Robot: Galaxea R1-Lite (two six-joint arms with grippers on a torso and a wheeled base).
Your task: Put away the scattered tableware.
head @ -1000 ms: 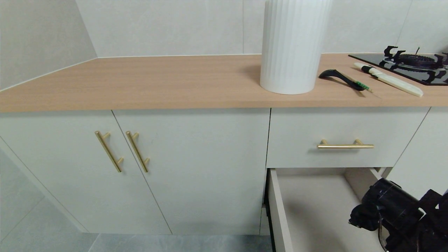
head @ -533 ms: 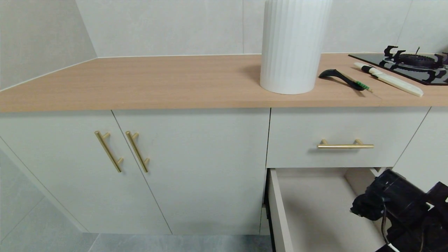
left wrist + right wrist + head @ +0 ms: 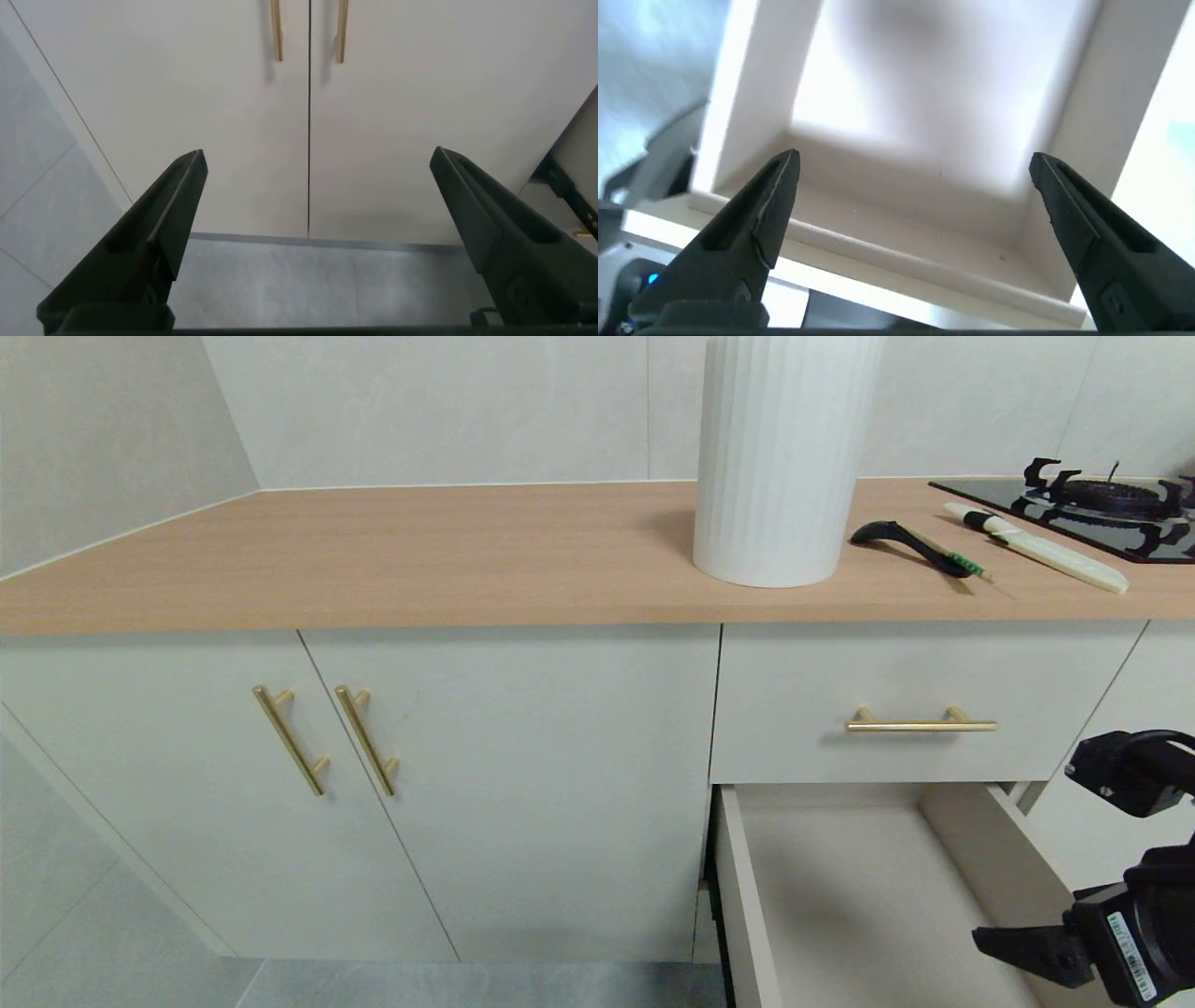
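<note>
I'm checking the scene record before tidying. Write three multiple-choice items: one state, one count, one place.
1. The lower drawer is: A shut; B pulled open; C taken out.
2. Count the gold handles on the cabinet fronts: A one; B three; C five.
3. The black spoon lies: A in the lower drawer; B in a sink; C on the countertop, between the white ribbed container and the white knife.
Answers: 1 B, its bare inside shows below the shut upper drawer. 2 B, two on the cupboard doors, one on the upper drawer. 3 C, it rests on the wood right of the container.
</note>
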